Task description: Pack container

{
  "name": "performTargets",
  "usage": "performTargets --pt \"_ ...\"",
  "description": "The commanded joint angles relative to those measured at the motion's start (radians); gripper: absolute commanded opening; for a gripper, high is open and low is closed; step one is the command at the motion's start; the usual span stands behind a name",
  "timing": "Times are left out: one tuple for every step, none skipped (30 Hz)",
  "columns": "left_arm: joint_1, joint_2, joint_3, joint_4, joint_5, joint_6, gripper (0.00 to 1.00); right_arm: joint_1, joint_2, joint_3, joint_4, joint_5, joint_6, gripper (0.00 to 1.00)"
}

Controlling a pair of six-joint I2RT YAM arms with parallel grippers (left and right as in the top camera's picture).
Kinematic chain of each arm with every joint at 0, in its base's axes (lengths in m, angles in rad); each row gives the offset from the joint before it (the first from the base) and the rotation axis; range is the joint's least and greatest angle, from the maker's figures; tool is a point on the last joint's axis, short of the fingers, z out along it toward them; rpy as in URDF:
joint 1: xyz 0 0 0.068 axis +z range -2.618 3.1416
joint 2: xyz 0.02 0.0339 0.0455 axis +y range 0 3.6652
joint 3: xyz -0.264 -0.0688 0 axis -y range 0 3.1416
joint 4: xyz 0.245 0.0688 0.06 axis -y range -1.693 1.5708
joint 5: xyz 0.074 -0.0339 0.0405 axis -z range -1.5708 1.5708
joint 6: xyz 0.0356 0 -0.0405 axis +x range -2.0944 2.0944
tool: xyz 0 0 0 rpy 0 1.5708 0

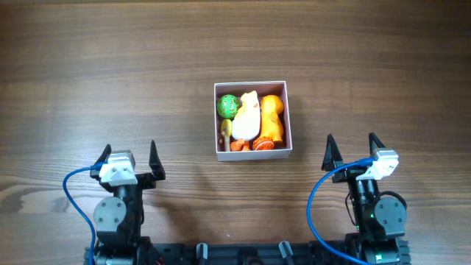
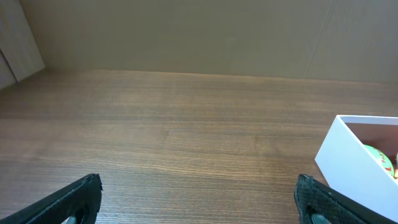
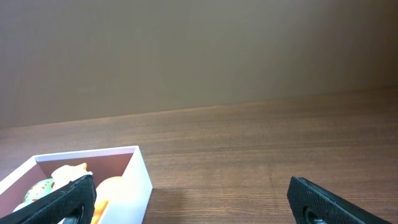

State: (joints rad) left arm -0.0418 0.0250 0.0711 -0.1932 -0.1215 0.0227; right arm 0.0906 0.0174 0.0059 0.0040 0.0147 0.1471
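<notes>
The container (image 1: 254, 154) is a square, shallow, lidless box with thin white walls and a dusty pink inside, sitting flat on the wooden table (image 1: 110, 66). It is packed with small toys: a green ball (image 1: 227, 106) in its far left corner, a cream figure (image 1: 248, 118) down its middle, and an orange figure (image 1: 273, 118) along its right wall. A yellow slice (image 1: 225, 129) lies by its left wall, and small orange pieces (image 1: 249, 145) sit against its near wall.

The left gripper (image 1: 129, 149) rests well apart from the container, nearer the robot and to its left, its fingers spread wide with nothing between them. The right gripper (image 1: 351, 140) stands to the container's right and a little nearer the robot. It is closer to the container than the left one but not touching, and its fingers are likewise spread and empty. Each wrist view shows a white corner of the container at the frame's edge.
</notes>
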Motion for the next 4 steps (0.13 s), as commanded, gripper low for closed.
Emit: performTargets --pt "0.008 -0.012 -0.011 0.003 0.016 0.019 1.00 0.000 -0.010 -0.001 0.003 -0.016 -0.014 1.00" --pt "0.008 -0.012 -0.011 0.003 0.016 0.019 1.00 0.000 -0.010 -0.001 0.003 -0.016 -0.014 1.00" --pt "0.008 -0.012 -0.011 0.003 0.016 0.019 1.00 0.000 -0.010 -0.001 0.003 -0.016 -0.013 1.00" --pt "0.008 -0.011 -0.011 0.003 0.016 0.019 1.00 0.000 -0.010 -0.001 0.003 -0.016 -0.014 1.00"
